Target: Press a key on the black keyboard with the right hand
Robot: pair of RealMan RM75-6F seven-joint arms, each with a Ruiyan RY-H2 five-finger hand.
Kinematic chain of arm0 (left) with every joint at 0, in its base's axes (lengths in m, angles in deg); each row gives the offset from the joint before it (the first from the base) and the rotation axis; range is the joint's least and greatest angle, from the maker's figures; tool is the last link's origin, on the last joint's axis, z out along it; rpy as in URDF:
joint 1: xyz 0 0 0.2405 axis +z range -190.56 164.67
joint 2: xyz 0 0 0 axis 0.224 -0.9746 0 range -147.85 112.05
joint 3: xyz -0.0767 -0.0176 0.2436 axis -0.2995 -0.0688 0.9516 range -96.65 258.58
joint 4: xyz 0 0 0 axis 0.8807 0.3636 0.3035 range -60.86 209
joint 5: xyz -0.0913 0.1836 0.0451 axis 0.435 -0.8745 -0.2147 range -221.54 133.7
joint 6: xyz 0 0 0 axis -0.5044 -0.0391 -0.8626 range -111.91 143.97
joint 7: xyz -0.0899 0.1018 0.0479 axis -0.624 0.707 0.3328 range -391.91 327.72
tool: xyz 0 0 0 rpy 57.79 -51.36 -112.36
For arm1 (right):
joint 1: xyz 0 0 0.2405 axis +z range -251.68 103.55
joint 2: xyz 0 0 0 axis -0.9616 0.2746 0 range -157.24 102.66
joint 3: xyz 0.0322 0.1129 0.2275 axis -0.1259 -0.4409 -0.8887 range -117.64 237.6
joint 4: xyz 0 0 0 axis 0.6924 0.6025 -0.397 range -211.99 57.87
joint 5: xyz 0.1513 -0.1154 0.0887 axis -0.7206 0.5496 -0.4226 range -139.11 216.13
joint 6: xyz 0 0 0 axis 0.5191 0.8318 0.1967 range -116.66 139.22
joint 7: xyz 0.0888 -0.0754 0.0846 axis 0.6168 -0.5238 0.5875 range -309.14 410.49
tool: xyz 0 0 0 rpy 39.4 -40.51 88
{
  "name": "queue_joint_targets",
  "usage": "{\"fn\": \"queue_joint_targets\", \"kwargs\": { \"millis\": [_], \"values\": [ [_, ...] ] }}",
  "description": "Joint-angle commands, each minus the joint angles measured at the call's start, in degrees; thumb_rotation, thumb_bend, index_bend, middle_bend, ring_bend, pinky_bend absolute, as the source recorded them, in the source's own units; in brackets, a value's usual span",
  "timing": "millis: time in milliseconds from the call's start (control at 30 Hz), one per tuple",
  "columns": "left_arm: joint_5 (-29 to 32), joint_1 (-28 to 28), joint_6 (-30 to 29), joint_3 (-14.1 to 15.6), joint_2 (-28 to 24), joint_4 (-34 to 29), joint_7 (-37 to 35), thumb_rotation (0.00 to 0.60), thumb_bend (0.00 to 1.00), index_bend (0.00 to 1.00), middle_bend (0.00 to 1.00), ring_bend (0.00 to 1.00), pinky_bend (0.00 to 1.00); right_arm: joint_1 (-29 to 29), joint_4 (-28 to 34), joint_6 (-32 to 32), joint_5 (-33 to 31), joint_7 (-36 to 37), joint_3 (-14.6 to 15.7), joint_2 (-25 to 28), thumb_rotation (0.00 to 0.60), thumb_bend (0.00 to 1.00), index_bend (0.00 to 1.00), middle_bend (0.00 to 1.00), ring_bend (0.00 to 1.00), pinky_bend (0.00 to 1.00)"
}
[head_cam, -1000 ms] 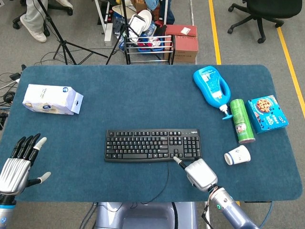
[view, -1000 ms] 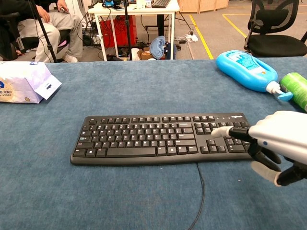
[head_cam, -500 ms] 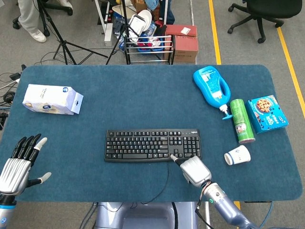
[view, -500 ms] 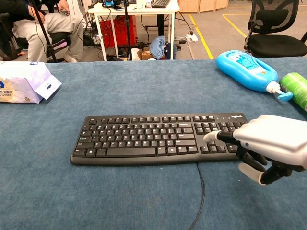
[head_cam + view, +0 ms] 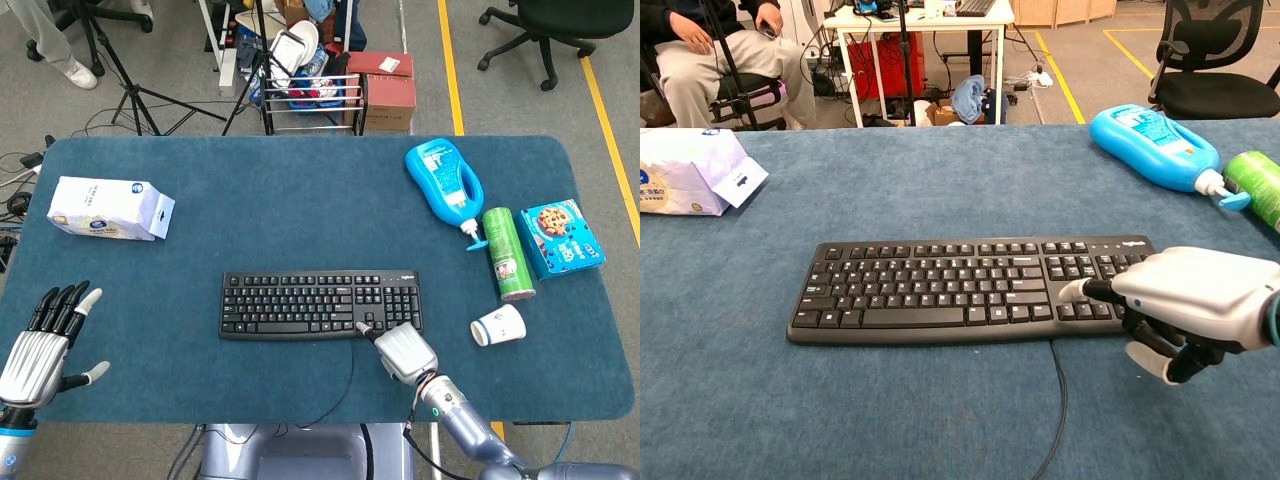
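The black keyboard (image 5: 320, 303) (image 5: 975, 287) lies flat in the middle of the blue table. My right hand (image 5: 403, 352) (image 5: 1192, 300) sits at its near right corner. One finger is stretched out, its white tip just above a key by the arrow cluster in the chest view. The other fingers are curled under the palm and hold nothing. My left hand (image 5: 45, 342) hovers at the table's near left edge with fingers spread, far from the keyboard; the chest view does not show it.
A white tissue pack (image 5: 110, 208) (image 5: 692, 170) lies far left. On the right are a blue bottle (image 5: 445, 183) (image 5: 1156, 147), a green can (image 5: 508, 253), a paper cup (image 5: 498, 325) and a blue snack box (image 5: 563, 237). The keyboard cable (image 5: 1057, 400) runs toward the front edge.
My right hand has slid slightly left along the keyboard's near right corner. The left hand has barely moved.
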Motion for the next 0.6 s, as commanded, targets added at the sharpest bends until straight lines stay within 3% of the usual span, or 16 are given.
{"fn": "queue_joint_targets", "kwargs": {
  "millis": [33,600],
  "values": [
    [0.0,0.0,-0.1,0.0,0.0,0.0,-0.1,0.6,0.0,0.0,0.0,0.0,0.0,0.8,-0.6,0.0,-1.2,-0.1,0.3,-0.6,0.6,0.62,0.11,0.74,0.66,0.43],
    [0.0,-0.2,0.2,0.0,0.0,0.1,-0.5,0.6,0.0,0.0,0.0,0.0,0.0,3.2,-2.1,-1.1,-4.1,0.4,1.9,-2.2,0.6,0.62,0.12,0.74,0.66,0.43]
  ]
}}
